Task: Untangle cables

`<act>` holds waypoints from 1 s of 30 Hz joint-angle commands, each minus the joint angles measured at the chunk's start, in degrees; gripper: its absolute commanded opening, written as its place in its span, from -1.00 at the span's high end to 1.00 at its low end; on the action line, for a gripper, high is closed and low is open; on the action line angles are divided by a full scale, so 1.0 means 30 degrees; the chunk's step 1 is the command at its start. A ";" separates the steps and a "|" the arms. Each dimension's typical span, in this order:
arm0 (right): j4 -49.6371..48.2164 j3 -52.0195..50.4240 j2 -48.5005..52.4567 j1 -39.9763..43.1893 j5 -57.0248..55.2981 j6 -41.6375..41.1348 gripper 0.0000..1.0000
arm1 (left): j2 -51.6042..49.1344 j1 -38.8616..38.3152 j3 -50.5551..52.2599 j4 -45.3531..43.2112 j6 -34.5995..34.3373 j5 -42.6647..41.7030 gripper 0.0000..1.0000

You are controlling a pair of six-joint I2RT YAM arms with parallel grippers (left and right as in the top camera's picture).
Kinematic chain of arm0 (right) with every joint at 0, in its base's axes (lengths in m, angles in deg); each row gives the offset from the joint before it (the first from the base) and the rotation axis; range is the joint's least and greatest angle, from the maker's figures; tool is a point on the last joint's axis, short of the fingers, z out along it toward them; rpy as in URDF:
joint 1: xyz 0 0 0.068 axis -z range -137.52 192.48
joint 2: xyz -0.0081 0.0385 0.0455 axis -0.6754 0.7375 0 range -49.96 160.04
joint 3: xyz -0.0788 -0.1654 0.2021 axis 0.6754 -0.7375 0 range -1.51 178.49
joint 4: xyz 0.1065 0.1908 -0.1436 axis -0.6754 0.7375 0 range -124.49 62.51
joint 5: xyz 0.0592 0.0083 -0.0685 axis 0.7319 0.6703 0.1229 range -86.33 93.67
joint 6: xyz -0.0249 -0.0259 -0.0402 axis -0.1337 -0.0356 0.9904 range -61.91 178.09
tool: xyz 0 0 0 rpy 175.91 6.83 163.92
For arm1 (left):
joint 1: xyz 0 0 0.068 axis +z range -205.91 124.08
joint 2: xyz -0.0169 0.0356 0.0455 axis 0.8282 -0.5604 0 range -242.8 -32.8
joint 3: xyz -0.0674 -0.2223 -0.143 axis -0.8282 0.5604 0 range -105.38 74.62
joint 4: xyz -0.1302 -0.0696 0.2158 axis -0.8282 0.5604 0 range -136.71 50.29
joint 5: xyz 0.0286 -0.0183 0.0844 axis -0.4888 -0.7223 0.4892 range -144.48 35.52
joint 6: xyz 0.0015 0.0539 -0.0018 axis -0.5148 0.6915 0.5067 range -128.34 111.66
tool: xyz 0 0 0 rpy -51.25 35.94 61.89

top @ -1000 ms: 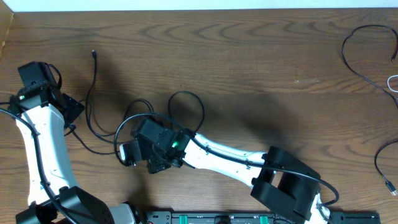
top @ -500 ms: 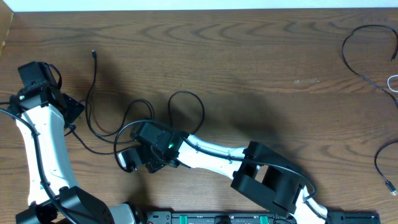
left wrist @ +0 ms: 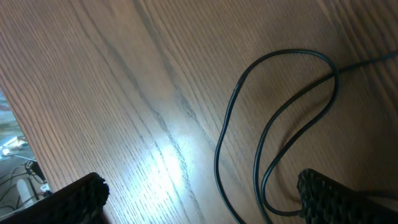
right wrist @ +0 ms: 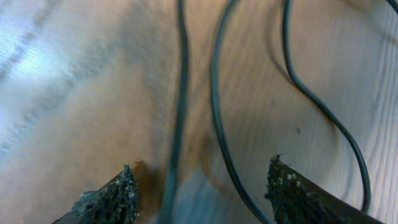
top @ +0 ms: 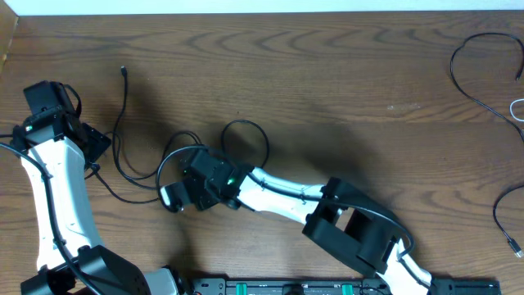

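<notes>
A thin black cable (top: 246,124) lies tangled in loops at the table's left centre, its small plug (top: 123,70) up at the far left. My right gripper (top: 175,196) hangs low over the tangle, jaws apart, pointing left. In the right wrist view two strands of this cable (right wrist: 214,106) run between its fingers (right wrist: 106,200), and a third strand curves off to the right. My left gripper (top: 96,146) stands wide open over the left end of the same cable (left wrist: 230,124), nothing gripped. More black cables (top: 476,88) and a white cable (top: 517,109) lie at the far right.
Another black cord (top: 501,215) with a plug lies at the right edge. The right arm's white links (top: 282,197) stretch across the near centre. The table's front rail (top: 286,287) holds the arm bases.
The right arm has shifted left and slightly back over the tangle, and its jaws have narrowed around two strands. The left arm and the cables at the right have not moved.
</notes>
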 commanded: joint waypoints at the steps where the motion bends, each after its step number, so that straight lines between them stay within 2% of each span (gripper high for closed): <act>1: 0.0036 -0.0117 0.0219 0.0437 0.0357 -0.0015 -0.23 | -0.0131 0.0044 0.0189 0.0044 -0.0313 0.0335 -0.95; 9: 0.0044 -0.0117 0.0226 0.0765 0.1821 -0.0007 -0.23 | -0.0131 0.0044 0.0189 0.0044 -0.0313 0.0335 -0.96; 20: 0.0015 -0.0117 0.0576 0.0765 0.1858 0.0007 -0.26 | -0.0131 0.0044 0.0189 0.0044 -0.0313 0.0335 -0.96; 24: 0.0036 -0.0117 0.1479 0.0765 0.1836 0.0007 -0.08 | -0.0131 0.0044 0.0189 0.0044 -0.0313 0.0335 -0.96; 30: -0.0029 -0.0117 0.1756 0.0750 0.1829 0.0073 0.30 | -0.0131 0.0044 0.0189 0.0044 -0.0313 0.0335 -0.96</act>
